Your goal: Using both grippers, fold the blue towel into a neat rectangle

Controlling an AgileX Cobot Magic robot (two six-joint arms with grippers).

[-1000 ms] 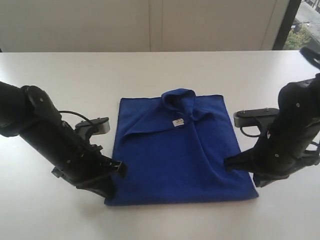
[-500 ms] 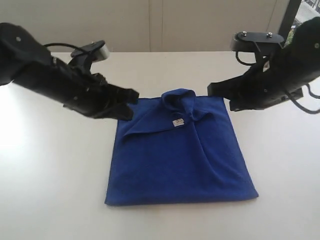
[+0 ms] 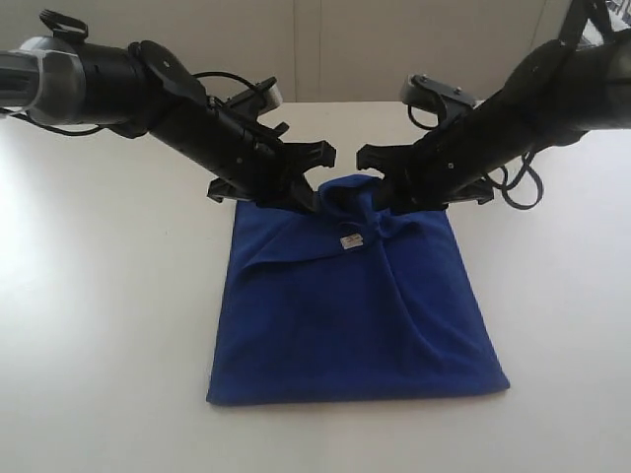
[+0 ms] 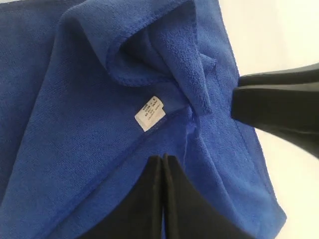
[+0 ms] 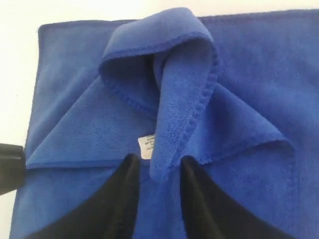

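near hem: towel (image 3: 355, 315) lay flat on the table (image 3: 99, 325), front edge straight, neither of my grippers on it.
label: white label (image 3: 351, 241) faced up, just on the near side of the bunch.
bunch: hood-like raised fold (image 3: 353, 192) stood at the middle of the far hem.
right gripper: right gripper (image 5: 159, 159) was part open, one finger on each side of the bunch's hanging strip, not clamped, holding nothing.
left gripper: left gripper (image 4: 163, 162) had its fingers pressed together, empty, over the cloth near the label.
risk 1: my two grippers crowded just beside each other over the bunch, so they could knock together.
risk 2: the shut left one could drag the plush and skew the layers under it.
risk 3: a pinch on the strip alone would likely lift the top layer and undo the fold.
in the way: the right arm's cable (image 3: 518, 187) looped near the far corner and might snag.
far: wall (image 3: 296, 49), and a window at the right.
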